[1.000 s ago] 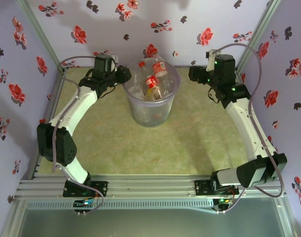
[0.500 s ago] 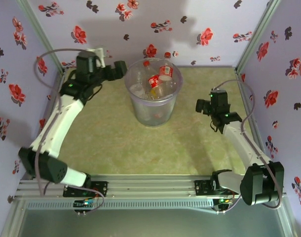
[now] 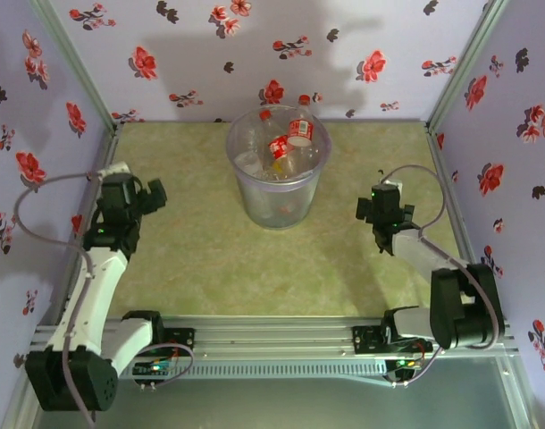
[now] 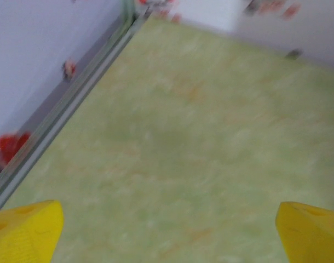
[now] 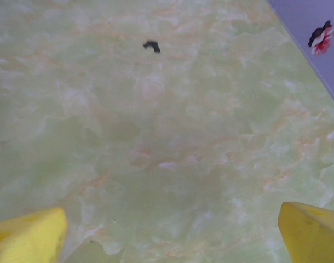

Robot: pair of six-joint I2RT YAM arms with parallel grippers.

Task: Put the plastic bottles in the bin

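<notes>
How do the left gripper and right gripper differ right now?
The left gripper sits close to the left wall's rail; the right gripper sits farther out, nearer the bin. A dark speck lies ahead of the right gripper, none by the left gripper. Both are open and empty.

Looks like a robotics lab test cell: boxed in by flower-printed lavender walls beyond the left gripper and right gripper, floored in green marbled sheet beneath them, edged by slotted aluminium rail behind.
</notes>
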